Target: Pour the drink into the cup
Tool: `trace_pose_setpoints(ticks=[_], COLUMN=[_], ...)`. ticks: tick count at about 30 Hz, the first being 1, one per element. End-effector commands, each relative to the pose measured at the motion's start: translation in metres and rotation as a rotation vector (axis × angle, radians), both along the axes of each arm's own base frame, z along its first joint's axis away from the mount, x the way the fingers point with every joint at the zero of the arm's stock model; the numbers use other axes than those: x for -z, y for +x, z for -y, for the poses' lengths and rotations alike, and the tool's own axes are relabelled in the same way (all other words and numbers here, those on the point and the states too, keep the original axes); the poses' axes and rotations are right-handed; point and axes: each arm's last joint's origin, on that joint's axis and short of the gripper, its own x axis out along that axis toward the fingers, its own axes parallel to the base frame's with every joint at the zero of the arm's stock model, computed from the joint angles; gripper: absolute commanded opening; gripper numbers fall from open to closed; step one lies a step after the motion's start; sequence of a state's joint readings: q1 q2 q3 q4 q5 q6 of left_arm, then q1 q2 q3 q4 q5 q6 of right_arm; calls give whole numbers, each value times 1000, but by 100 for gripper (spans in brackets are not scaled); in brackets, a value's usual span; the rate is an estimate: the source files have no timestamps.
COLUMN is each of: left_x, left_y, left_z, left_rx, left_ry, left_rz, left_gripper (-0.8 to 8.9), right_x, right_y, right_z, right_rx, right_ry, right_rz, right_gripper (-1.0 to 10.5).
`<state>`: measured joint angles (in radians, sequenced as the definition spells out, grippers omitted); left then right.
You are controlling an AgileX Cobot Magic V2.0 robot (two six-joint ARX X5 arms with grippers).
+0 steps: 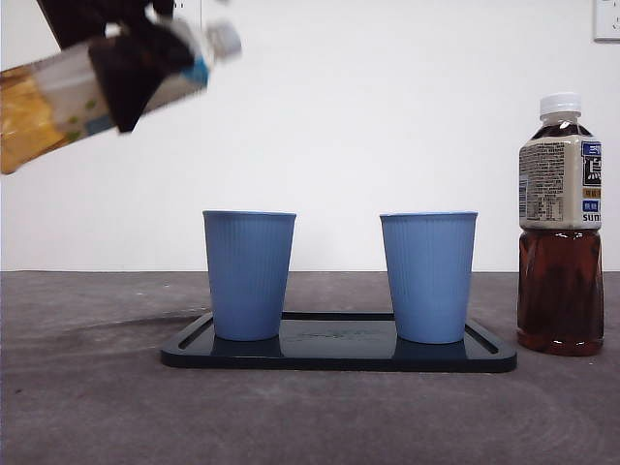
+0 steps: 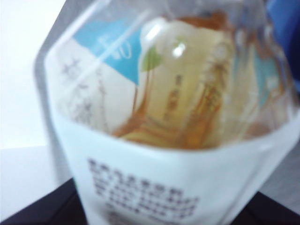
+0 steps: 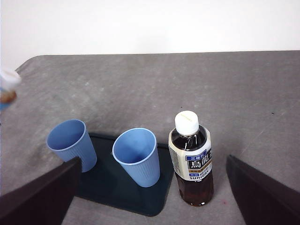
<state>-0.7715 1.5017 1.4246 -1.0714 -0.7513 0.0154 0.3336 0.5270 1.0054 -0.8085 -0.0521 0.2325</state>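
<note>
**Tea bottle tipped high, short of the cups**

I have the left gripper (image 1: 131,73) clamped around the labelled middle of the pale tea bottle (image 1: 77,92), which hangs high in the air, off to one side of the tray (image 1: 339,360). Gripping it at the waist keeps the neck free for pouring. The bottle is tilted, neck raised a little and aimed toward the cups, its white cap (image 1: 225,39) apparently on. I judge that no liquid can leave it as it is. In the left wrist view the bottle fills the picture and is blurred, so I read little more from there.

The two blue cups stand upright and apart on the dark tray, mouths open. The nearer cup (image 1: 249,274) is the likely target, since the bottle's neck sits above and just short of it. The farther cup (image 1: 428,276) stands near the dark tea bottle (image 1: 561,228), which rests upright and capped on the table, just beside the tray.

My right gripper (image 3: 150,206) waits above that end with its jaws spread wide, holding nothing.
</note>
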Motion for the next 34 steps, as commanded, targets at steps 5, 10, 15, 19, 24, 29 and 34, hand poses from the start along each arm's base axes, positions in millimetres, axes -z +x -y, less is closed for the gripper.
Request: trace_pose_setpoints(ticks=[5,10,15,19,24,29,34], left_x=[-48,-63,-51,-26,9,48,76], left_y=[-8,-10,-19,-23,-21,-18,-18], left_z=[-22,-42,-60,-71,-77,-79,-84], left_rx=[-57,-70,-58,-42,-63,-78,-102], left_ry=[-410,-527,-635,-745,-824,-870,-902], left_rz=[152,245,314,359,378,390,420], left_gripper=[279,279,279,279,279,279,279], right_x=[-5,-5,-5,-5,-5,-5,-5], right_y=[-1,-1,-1,-1,-1,-1,-1], right_z=[0,0,0,0,0,0,0], right_rx=[-6,-5,-3,-4,-4,-7,-9], right_ry=[1,4,7,7,6,-4,-7], right_rz=[14,10,9,10,11,15,16], right_gripper=[491,491,491,491,491,491,491])
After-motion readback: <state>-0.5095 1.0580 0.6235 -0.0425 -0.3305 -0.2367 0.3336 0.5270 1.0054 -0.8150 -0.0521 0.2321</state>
